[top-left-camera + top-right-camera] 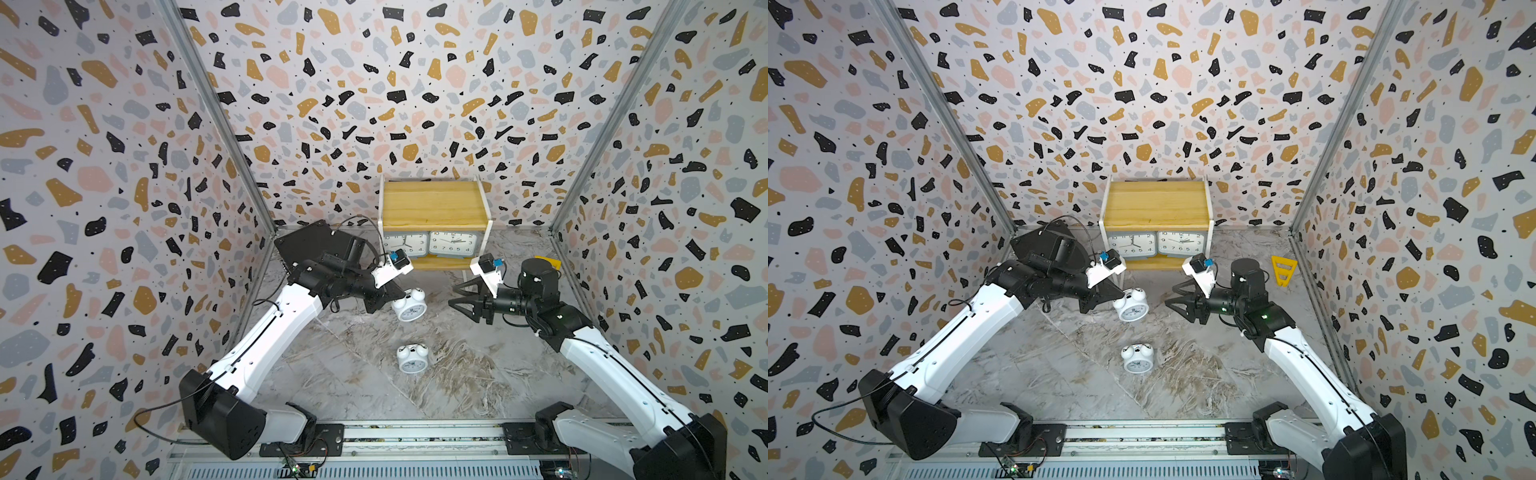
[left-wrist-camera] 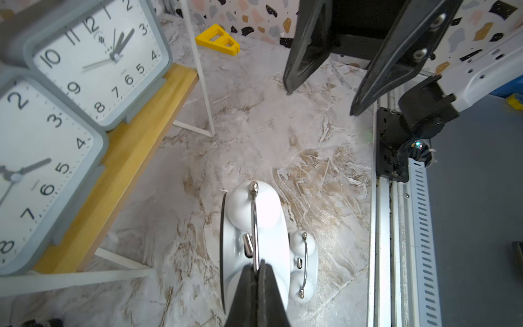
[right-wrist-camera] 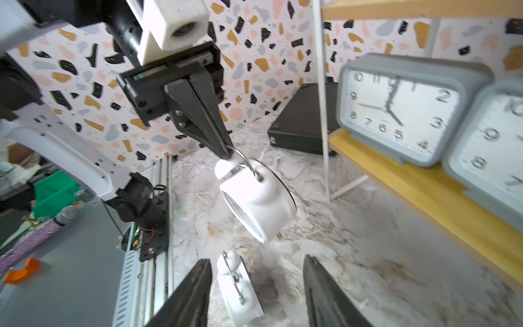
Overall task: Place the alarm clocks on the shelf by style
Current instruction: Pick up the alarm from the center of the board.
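Terrazzo walls point(image 1: 374, 83) boxed in the marbled desk point(image 1: 478, 374), with the shelf point(image 1: 434, 203) against the far wall. By my reckoning the task stood half done. The left grey clock point(image 1: 405, 244) and right grey clock point(image 1: 453, 243) sat side by side on the lower board, and the top board was bare. Two bell clocks were left. My left pincer point(image 2: 258, 267) was clamped tight on the wire handle of the far bell clock point(image 1: 409, 306), which hung tilted just in front of the shelf, seemingly clear of the desk. The near bell clock point(image 1: 412, 358) lay untouched mid-desk. My right pincer point(image 1: 455, 297) hovered to the right of the far bell clock, roughly half open and empty. I counted four clocks, two of each style, and one shelf.
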Available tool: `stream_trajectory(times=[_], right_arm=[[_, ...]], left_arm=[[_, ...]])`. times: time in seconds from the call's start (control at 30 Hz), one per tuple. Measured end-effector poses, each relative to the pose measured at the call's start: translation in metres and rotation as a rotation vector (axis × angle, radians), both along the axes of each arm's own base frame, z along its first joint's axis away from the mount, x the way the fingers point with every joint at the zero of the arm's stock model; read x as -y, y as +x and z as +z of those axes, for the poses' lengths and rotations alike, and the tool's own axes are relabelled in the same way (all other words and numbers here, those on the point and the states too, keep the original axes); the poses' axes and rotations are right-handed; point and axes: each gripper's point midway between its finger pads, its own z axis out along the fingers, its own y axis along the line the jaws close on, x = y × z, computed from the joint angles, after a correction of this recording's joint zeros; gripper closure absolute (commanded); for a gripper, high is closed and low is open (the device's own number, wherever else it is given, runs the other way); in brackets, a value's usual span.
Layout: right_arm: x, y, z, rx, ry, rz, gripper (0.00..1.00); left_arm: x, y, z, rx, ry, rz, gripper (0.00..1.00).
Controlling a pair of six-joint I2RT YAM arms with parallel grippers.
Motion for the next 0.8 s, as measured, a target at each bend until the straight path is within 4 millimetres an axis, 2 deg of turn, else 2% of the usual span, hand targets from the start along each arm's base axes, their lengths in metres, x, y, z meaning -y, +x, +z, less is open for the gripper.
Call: stream_trajectory(times=[0.1,0.23,0.43,0.67,0.8], right_arm=[[-0.013,-0.006,0.012,0.025,-0.01,0.078,0.49],[-0.023,-0.011,0.016,0.035,-0.039,0.14,0.49],[-0.03,-0.018,0.01,0.028,-0.082,0.194,0.49],[-0.033,-0.026,0.001,0.014,-0.108,0.237,0.44],[-0.035,-0.028,0.0,0.019,-0.112,0.246,0.44]], left_arm=[[0.008,-0.006,0.008,-0.019,0.001,-0.042,1.0],[0.015,-0.01,0.006,-0.053,0.021,-0.078,1.0],[0.02,-0.021,0.003,-0.083,0.036,-0.119,1.0],[0.029,-0.028,0.014,-0.067,0.016,-0.165,1.0],[0.033,-0.032,0.012,-0.079,0.013,-0.187,1.0]])
